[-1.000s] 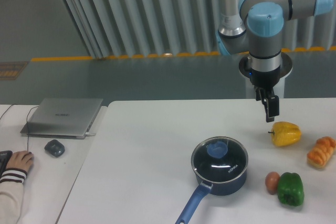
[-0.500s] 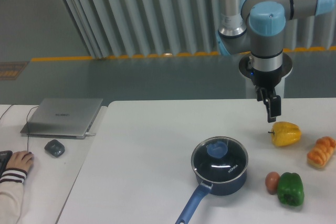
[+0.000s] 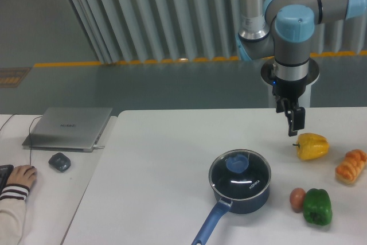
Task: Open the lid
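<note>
White table [image 3: 166,159], lid [image 3: 239,172] seated on saucepan [image 3: 243,190], gripper [image 3: 295,131] raised beyond the lid, jaw state unclear, yellow pepper [image 3: 312,146] right of lid.

White lettering on the lid [image 3: 239,175] — too small to read.

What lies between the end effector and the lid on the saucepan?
Only bare white table in the fixed camera view: the end effector hangs up-right of the lid; nothing between.

Lid [image 3: 239,170]: round dark-tinted glass disc, thin metal rim, blue central knob (small white lettering near its edge); seated flat on the saucepan, lower right of centre.
</note>
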Robot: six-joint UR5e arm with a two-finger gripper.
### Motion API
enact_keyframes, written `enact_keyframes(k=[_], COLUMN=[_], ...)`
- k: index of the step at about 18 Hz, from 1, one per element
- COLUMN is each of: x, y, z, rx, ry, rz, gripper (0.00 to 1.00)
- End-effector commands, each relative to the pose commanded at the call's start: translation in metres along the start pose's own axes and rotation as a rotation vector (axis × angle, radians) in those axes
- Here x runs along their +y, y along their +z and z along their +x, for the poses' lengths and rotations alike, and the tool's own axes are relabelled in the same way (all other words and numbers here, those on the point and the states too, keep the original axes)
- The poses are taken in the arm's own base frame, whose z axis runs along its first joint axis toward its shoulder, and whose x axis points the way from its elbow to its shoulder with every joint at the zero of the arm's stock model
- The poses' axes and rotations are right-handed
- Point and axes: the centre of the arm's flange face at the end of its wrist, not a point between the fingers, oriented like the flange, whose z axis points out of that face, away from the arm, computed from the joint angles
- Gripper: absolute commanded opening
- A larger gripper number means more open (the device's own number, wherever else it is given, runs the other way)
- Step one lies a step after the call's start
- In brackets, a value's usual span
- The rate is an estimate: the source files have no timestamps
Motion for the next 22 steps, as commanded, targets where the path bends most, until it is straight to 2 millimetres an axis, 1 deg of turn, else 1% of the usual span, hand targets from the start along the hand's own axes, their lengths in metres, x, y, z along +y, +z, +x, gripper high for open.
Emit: enact_keyframes(k=[3,5,6,8,10,11,13,16,17,19,22], x=[0.001,-0.003,-0.01,-0.025,-0.045,-0.055,-0.068,-0.087,-0.096,-0.121,-0.126], y=[0.0,-0.002,-0.001,0.009,0.007,0.007,0.014,0.018,0.023,0.036,0.044], z=[0.001,-0.003,-0.002,-0.001,-0.004,-0.003,0.001,0.007,0.006,0.007,0.006], rx=[0.001,-0.004,-0.004,0.006,-0.006,-0.008,0.0,0.0,-0.018,-0.064,-0.081], ry=[-0.032,-0.073,-0.084,-0.116,-0.156,-0.171,-0.18,-0.169,-0.182,-0.232,-0.278], rz=[-0.022,-0.021,-0.02,-0.031,-0.025,-0.02,-0.025,-0.018,-0.009,0.004,-0.028], gripper=[1.0,1.0,1.0,1.0,1.0,1.0,1.0,1.0,1.0,1.0,1.0])
